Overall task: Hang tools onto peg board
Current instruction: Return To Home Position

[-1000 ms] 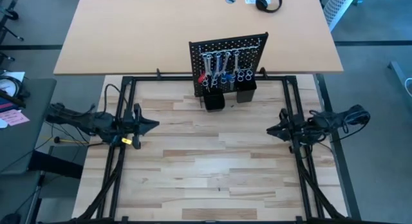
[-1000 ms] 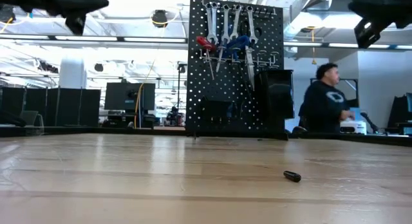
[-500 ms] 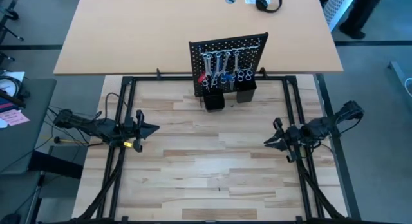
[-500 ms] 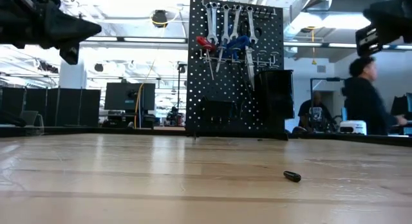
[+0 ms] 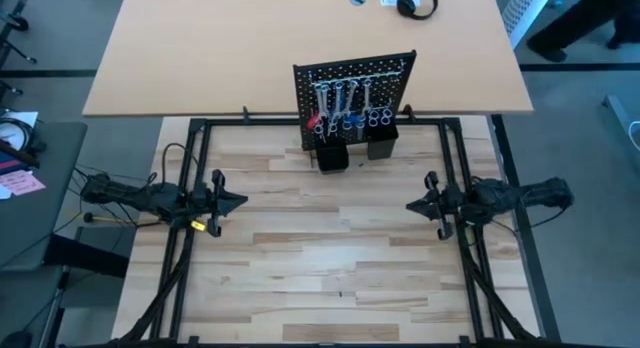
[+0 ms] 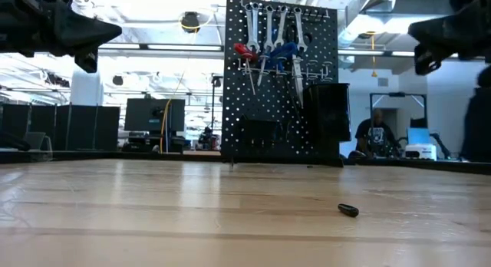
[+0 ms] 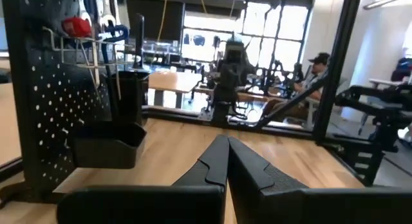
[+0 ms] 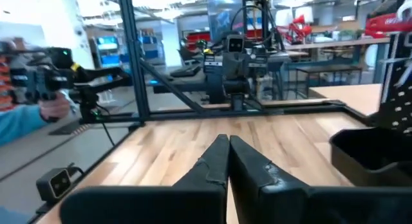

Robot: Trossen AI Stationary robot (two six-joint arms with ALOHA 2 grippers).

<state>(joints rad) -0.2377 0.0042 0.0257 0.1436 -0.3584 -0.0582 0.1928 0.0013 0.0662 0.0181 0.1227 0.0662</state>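
My left end effector (image 5: 238, 199) and right end effector (image 5: 412, 205): closed, empty | risk: black bit (image 6: 347, 210) (lower right) could roll, get overlooked.

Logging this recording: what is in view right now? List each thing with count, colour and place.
peg board: one, black, upright at the far edge of the wooden table
wrenches: about four, silver, hanging along the board's top
red-handled tool: one, hanging below the wrenches
blue-handled tools: seemingly two, beside the red one
cups: two, black, at the board's base
small dark object: one, lying on the wooden table
headphones: one pair, black, on the tan table behind
people: at least three, one in a dark top, around the room
left gripper: dark, shut, empty, above the table's left side
right gripper: dark, shut, empty, above its right side
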